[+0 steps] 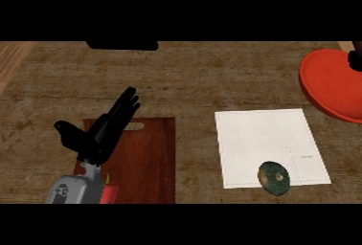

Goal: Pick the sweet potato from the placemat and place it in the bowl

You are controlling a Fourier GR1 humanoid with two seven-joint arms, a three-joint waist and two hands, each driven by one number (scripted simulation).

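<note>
White placemat [268, 143] carries the sweet potato [274, 178] on its near edge, untouched, well short of the red bowl [326, 86] beyond the mat's far right corner. Left of the mat, the left hand [99, 131] rests with straight fingers, holding nothing; a bit of the right hand shows at the right edge.

Brown, mottled counter [198, 72] seen from above, with a paler wooden strip at its upper left corner. Lying directly on it: a reddish-brown cutting board [152, 162] with a handle slot, at lower left; a white rectangular placemat [262, 139] right of centre, well apart from the board; and a red bowl [329, 88] at the upper right edge, partly cut off by the frame. A dark shape [121, 45] sits at the counter's far edge.
</note>
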